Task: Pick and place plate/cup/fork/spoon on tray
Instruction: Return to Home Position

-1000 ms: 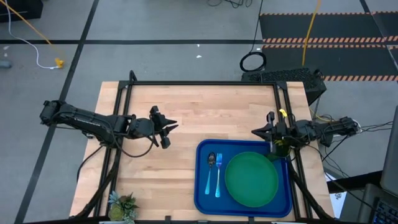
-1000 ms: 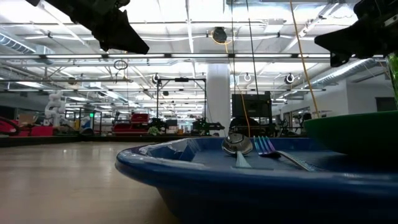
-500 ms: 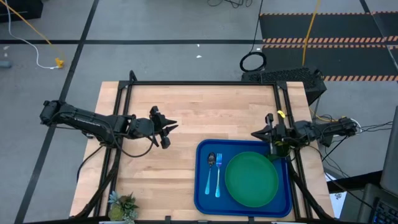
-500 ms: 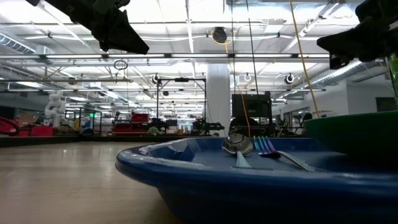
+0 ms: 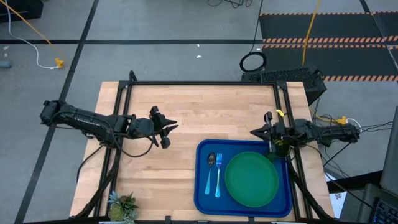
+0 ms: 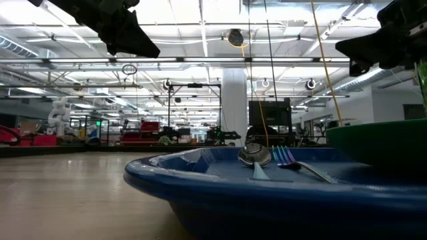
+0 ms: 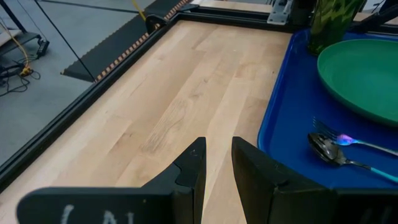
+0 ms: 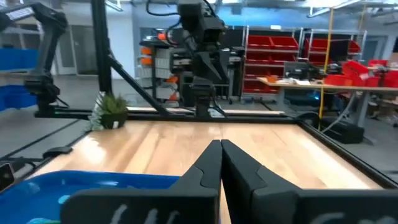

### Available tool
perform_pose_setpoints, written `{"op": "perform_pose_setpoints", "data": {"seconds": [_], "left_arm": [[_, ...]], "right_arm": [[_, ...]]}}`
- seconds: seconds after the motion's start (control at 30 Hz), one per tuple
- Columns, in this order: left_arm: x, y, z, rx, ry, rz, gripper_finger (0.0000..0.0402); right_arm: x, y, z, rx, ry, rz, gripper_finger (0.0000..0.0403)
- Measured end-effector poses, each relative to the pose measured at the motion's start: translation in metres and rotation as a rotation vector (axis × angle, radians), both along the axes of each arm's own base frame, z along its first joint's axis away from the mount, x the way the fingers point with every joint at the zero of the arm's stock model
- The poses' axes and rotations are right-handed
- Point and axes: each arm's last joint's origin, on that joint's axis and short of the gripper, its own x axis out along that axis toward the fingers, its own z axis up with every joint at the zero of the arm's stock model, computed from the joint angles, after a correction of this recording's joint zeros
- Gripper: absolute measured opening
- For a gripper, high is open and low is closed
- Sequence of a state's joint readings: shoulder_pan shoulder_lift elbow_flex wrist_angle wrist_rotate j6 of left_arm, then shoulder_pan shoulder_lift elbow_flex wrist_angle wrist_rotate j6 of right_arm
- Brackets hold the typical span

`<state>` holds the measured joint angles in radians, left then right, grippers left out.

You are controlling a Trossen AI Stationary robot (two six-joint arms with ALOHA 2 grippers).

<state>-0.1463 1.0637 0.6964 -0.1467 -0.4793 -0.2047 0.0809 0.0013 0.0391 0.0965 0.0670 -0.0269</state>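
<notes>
Olive-green cup [image 5: 281, 148] stands just beside the closed, empty right end effector [image 5: 256, 132].

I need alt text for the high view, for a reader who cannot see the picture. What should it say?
Seen from above, a blue tray at the wooden table's near right holds a green plate, a spoon and a fork. The right gripper hovers by the tray's far right corner, above a green cup; the left gripper waits over bare wood.
</notes>
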Motion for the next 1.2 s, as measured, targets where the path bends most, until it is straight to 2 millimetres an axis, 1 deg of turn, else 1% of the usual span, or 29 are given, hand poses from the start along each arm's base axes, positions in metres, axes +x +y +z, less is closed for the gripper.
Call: {"op": "perform_pose_setpoints", "data": {"seconds": [0.17,0.4,1.2], "left_arm": [[0.0001,-0.0003,0.0,-0.006,0.0,-0.008,0.0081],[0.0001,-0.0003,0.0,-0.011,-0.002,-0.007,0.0081],[0.0003,-0.0008,-0.0001,-0.015,0.001,-0.026,0.0081]], "right_arm": [[0.0004,-0.0035,-0.0026,0.012,0.026,-0.02,0.0],[0.0005,-0.0048,-0.0053,-0.012,0.054,-0.037,0.0],[0.0005,-0.0049,-0.0045,0.119,0.045,-0.031,0.0]]}}
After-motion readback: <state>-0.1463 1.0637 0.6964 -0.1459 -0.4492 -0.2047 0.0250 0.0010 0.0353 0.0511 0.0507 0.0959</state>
